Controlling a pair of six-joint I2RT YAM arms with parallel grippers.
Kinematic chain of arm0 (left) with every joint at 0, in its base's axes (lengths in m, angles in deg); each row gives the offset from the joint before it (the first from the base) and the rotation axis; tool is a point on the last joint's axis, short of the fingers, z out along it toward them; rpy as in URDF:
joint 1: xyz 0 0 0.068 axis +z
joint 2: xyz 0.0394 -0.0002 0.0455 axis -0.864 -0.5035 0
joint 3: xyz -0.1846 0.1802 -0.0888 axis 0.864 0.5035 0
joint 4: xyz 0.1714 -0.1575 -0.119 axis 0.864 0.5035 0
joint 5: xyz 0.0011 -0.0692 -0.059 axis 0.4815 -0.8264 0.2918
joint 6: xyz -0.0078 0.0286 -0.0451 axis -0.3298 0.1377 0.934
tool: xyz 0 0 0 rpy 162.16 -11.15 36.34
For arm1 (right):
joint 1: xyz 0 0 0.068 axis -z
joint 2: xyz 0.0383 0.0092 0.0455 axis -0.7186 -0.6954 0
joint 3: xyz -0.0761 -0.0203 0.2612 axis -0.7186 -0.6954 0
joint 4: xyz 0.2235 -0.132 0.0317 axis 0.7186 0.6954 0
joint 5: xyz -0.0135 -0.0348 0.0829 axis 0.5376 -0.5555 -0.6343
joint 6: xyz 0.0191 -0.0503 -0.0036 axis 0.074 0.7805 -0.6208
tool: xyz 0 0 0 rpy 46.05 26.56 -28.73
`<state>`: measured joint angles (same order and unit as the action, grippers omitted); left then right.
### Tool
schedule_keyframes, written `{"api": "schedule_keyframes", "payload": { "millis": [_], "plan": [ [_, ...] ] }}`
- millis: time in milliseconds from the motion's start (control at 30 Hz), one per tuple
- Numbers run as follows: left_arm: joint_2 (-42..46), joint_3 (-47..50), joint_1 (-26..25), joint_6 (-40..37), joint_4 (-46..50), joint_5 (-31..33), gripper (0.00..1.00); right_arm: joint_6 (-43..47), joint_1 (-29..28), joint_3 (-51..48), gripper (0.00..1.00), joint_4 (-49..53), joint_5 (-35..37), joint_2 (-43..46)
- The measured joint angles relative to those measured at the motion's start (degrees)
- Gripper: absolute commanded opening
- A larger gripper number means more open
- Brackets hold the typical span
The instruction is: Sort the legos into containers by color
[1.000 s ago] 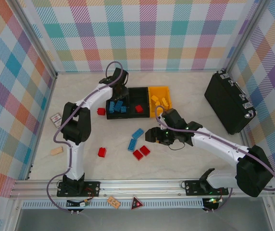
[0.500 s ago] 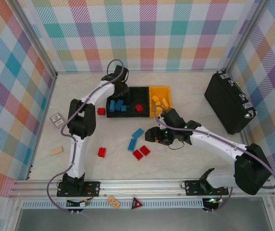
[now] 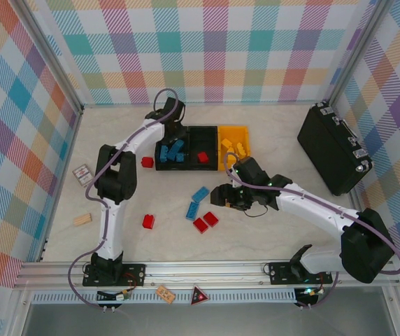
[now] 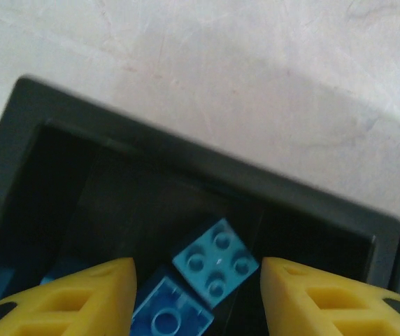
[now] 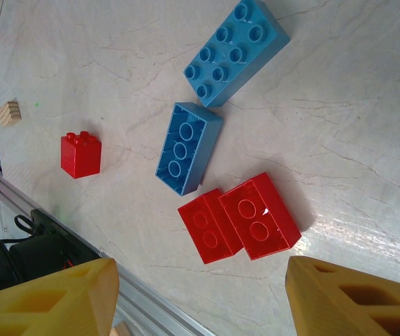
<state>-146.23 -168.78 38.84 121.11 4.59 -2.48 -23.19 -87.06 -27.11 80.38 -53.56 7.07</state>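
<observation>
Three joined bins sit at the table's middle back. The left black bin (image 3: 159, 166) holds several blue legos, the middle black bin (image 3: 201, 134) one red lego (image 3: 203, 157), and the yellow-orange bin (image 3: 233, 131) yellow ones. My left gripper (image 3: 174, 133) (image 4: 196, 269) hangs open over the left bin's far end, a blue brick (image 4: 216, 262) lying below between its fingers. My right gripper (image 3: 219, 197) (image 5: 200, 273) is open wide above two touching red bricks (image 5: 259, 215) (image 5: 203, 225). Two blue bricks (image 5: 189, 147) (image 5: 235, 50) lie just beyond them.
Loose red bricks lie left of the bins (image 3: 146, 162) and at the front left (image 3: 148, 221). A tan wooden block (image 3: 82, 219) and a small card (image 3: 81, 173) lie at the left. A large black hard case (image 3: 333, 147) stands at the right.
The left arm's elbow has shifted only slightly while its gripper stayed over the left bin, where a blue brick now lies at the far end. The right arm has barely moved.
</observation>
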Motion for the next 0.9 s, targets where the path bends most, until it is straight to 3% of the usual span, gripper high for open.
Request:
{"api": "schedule_keyframes", "payload": {
  "millis": [367, 900],
  "plan": [
    [18.62, 15.3, -2.1, -0.55, -2.36, -4.96, 0.5, 0.79, 0.0, 0.0, 0.65, 2.23, 2.49, 1.79],
    [30.62, 32.3, -15.41, -6.95, -0.57, -10.58, 0.53, 2.67, -0.11, -2.29, 0.65, 6.47, 4.79, 7.48]
  ]
}}
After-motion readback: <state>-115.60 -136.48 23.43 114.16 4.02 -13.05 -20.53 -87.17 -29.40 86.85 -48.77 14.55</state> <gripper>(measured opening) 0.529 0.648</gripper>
